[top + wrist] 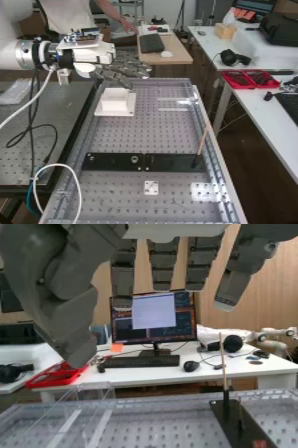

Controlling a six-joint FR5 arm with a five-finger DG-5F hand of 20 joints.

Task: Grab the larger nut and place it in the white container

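The hand (120,70) is at the far end of the bench, just above and beyond the white container (116,101). Its dark fingers are extended and spread, with nothing visible between them. In the wrist view the hand (163,266) has its fingers hanging straight, apart from the thumb. The white container stands upright on a white base plate; what lies inside cannot be told. On the black bar (169,163) low in the high view sit the smaller nut (91,158) and the bearing (134,159).
A thin upright stick (202,142) stands at the bar's right end. Nearer lies a small white plate with holes (151,188). Clear plastic pieces (174,105) lie right of the container. A side table holds red trays (249,79). Cables (32,117) hang at the left.
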